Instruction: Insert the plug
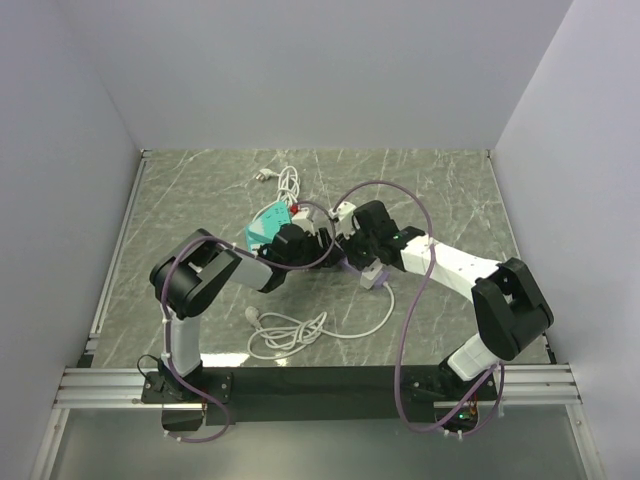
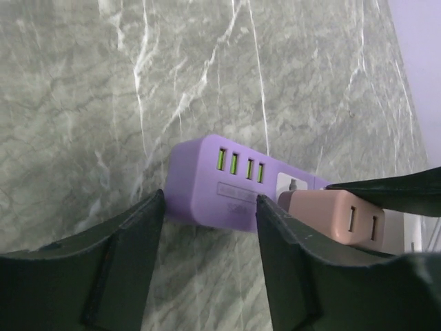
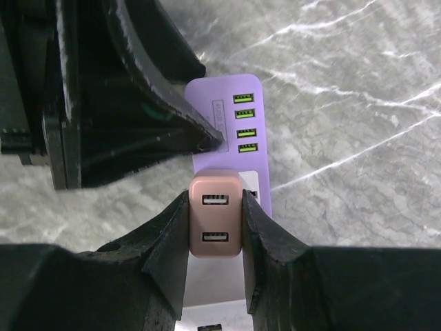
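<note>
Plug (image 1: 346, 212): a small pink cube adapter, held over the purple power strip (image 2: 200, 176). It is partly hidden behind the arms, and the right gripper holds it.

The plug is over the white socket panel and next to the strip's row of four green ports. The right gripper (image 3: 215, 207) is clamped on this adapter, one black finger pressed against each side.

The left gripper (image 2: 210, 200) reaches toward the port end of the strip with its fingers apart and nothing held between them. One fingertip sits right at the strip's edge, though contact is not clear.

To the left of the strip, behind the left gripper, lies a teal box (image 1: 265, 228). A long thin white cable (image 1: 300, 330) lies in loose loops on the table on the near side of the strip.
</note>
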You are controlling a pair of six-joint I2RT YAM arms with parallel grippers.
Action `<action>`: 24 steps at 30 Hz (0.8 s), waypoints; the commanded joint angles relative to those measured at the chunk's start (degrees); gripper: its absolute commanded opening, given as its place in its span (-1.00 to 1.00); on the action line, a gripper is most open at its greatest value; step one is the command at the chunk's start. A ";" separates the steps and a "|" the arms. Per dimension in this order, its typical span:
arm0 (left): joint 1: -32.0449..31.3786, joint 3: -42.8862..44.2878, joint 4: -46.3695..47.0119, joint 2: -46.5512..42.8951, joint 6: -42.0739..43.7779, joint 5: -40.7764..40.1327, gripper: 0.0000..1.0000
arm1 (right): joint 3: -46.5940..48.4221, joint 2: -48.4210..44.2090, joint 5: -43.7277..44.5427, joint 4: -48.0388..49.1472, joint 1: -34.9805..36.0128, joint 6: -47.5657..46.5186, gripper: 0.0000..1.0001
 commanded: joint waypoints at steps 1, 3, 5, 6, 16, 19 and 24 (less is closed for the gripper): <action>-0.42 0.87 -2.57 -1.61 2.75 -5.87 0.30 | -2.91 1.23 0.86 4.31 0.12 4.19 -1.00; -0.16 1.49 -5.21 -2.49 3.55 -7.55 0.32 | -2.56 2.10 2.70 3.27 0.56 4.90 -1.00; 0.28 2.10 -6.61 -3.02 4.34 -8.18 0.34 | -2.21 2.11 2.53 3.70 0.74 5.78 -1.00; 0.81 2.54 -7.06 -2.94 4.60 -8.18 0.34 | -2.03 1.85 1.92 3.79 0.74 6.22 -1.00; 1.95 3.16 -5.31 -0.57 2.67 -4.14 0.34 | -3.07 1.32 2.79 3.88 2.50 13.42 -1.00; 1.95 3.86 -5.48 0.14 2.76 -3.61 0.34 | -4.92 -0.88 3.85 5.28 2.94 17.19 -1.00; 1.78 3.86 -5.48 0.75 2.76 -3.43 0.34 | -7.12 -2.38 4.11 9.59 4.08 22.39 -1.00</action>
